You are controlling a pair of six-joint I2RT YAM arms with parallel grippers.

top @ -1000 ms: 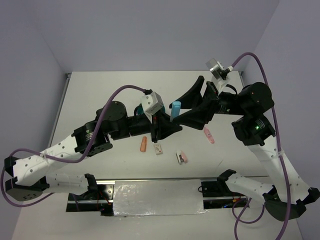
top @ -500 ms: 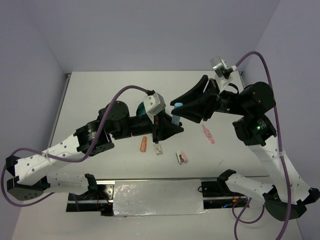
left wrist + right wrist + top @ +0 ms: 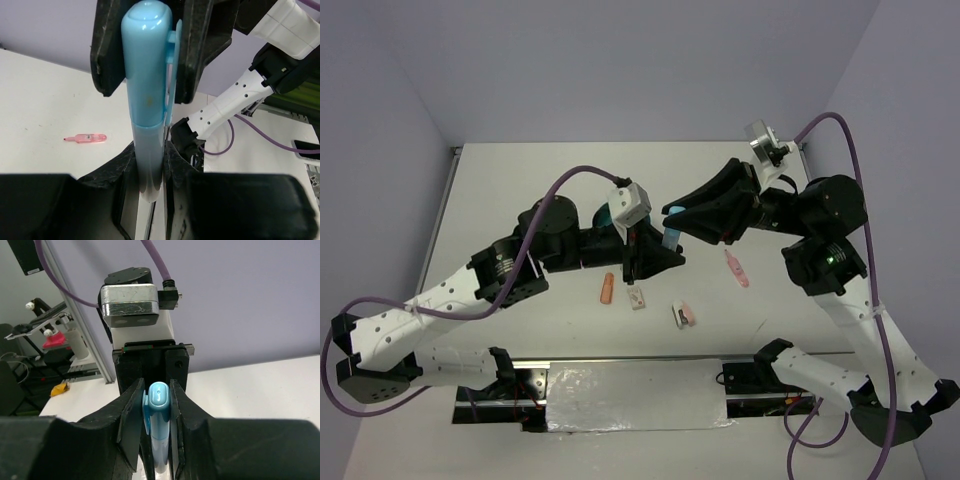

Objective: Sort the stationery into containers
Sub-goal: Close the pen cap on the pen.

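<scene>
Now the right hand (image 3: 674, 216) has closed onto the light-blue marker (image 3: 158, 405).

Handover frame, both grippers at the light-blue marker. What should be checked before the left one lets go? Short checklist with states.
1. Left gripper clamped on the lower body of the light-blue marker: ok.
2. Right gripper with fingers against both sides of the cap end: ok.
3. Marker held clear of the table: ok.
4. Teal organiser free for the drop: cannot tell; only a sliver shows behind the left arm.
5. All stationery sorted: not ok; the orange marker, pink marker and small pieces lie on the table.
</scene>
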